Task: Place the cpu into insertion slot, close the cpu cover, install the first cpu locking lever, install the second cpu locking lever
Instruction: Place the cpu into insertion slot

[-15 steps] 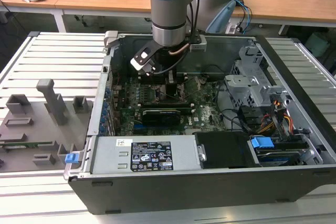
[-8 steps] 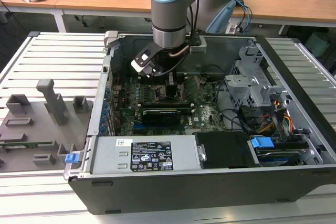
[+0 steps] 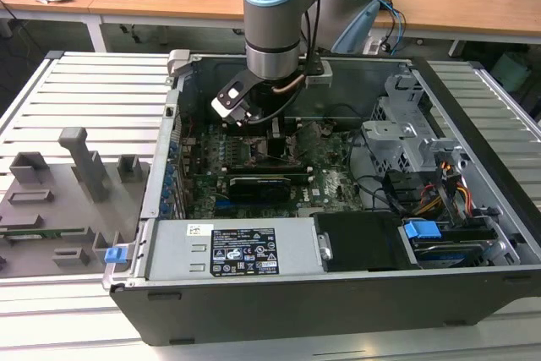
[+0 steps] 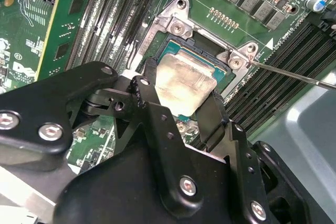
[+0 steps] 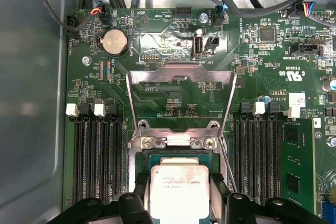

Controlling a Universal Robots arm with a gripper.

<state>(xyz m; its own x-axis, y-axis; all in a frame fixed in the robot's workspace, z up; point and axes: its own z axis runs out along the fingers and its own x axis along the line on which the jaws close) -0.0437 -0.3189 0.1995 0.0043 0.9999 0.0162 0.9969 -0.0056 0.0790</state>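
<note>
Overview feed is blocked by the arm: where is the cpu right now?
In the first wrist view the cpu is held in the end effector directly over the insertion slot, with the open cpu cover swung back beyond it.

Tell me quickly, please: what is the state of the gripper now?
The gripper is closed on the cpu, at the insertion slot.

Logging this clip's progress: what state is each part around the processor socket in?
chip: gripped, over the socket, seating unclear
gripper: shut on the chip
cover: swung open
lever: unlatched, sticking out
computer case: side open
</note>
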